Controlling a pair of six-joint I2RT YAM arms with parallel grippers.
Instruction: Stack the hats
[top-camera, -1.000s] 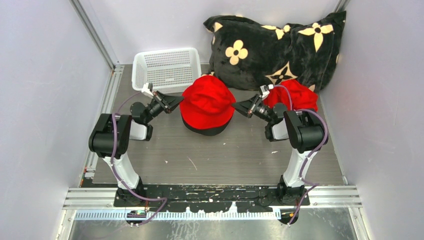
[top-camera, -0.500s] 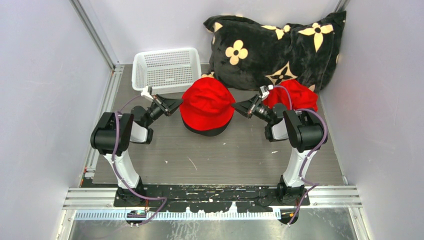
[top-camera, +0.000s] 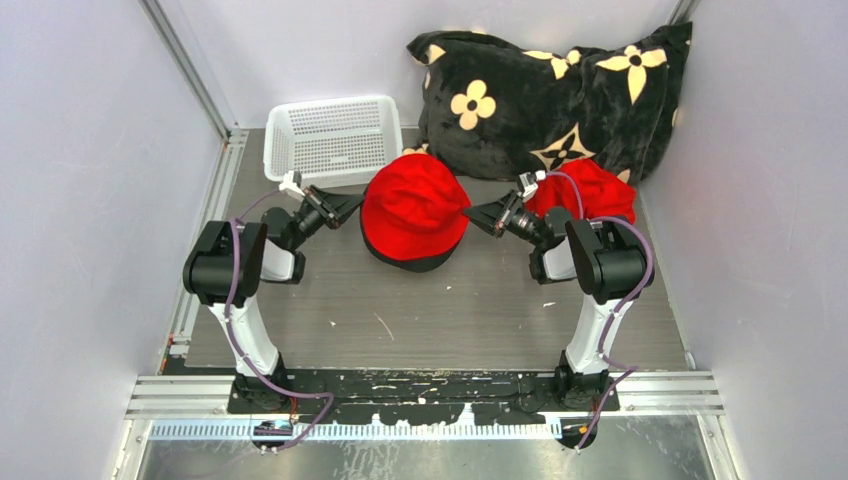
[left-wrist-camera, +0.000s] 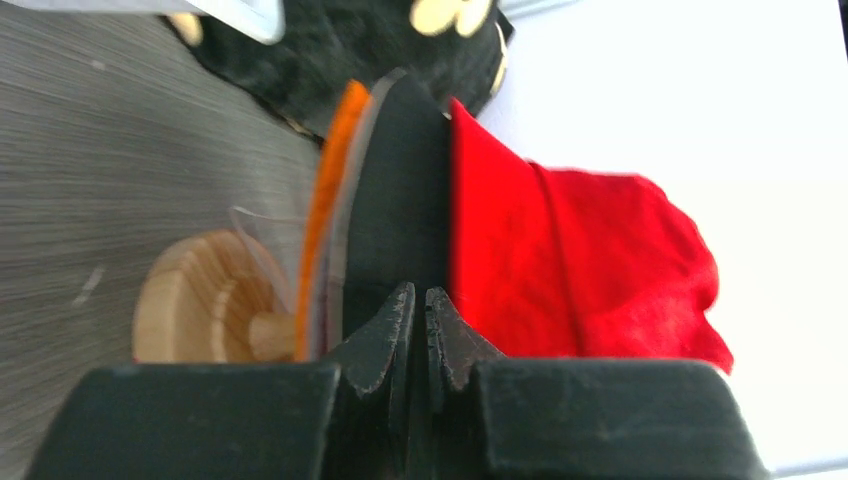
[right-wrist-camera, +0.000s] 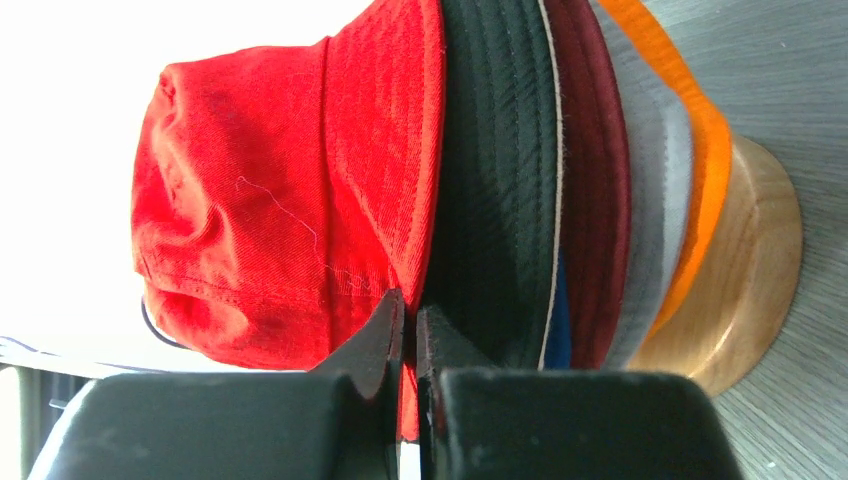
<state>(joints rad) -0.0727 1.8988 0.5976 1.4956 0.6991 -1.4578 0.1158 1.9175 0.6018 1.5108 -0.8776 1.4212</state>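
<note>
The hats are stacked on a wooden stand (left-wrist-camera: 190, 310) (right-wrist-camera: 760, 270) mid-table. The bright red hat (top-camera: 415, 205) (left-wrist-camera: 580, 260) (right-wrist-camera: 280, 200) is on top. Under it lie the black hat (left-wrist-camera: 400, 200) (right-wrist-camera: 495, 180), a blue edge (right-wrist-camera: 560, 310), the dark red hat (right-wrist-camera: 595, 180), the grey hat (right-wrist-camera: 660, 200) and the orange hat (left-wrist-camera: 325, 200) (right-wrist-camera: 700, 150). My left gripper (top-camera: 358, 203) (left-wrist-camera: 420, 295) is shut at the stack's left edge, tips against the black brim. My right gripper (top-camera: 470, 213) (right-wrist-camera: 410, 310) is shut at the right edge, with red brim fabric between its fingers.
A white plastic basket (top-camera: 335, 140) stands at the back left. A black cushion with cream flowers (top-camera: 550, 90) leans in the back right corner. A heap of red fabric (top-camera: 595, 190) lies behind my right arm. Walls close in on both sides.
My left arm has shifted very slightly to the left. The right arm and the hats have not visibly moved.
</note>
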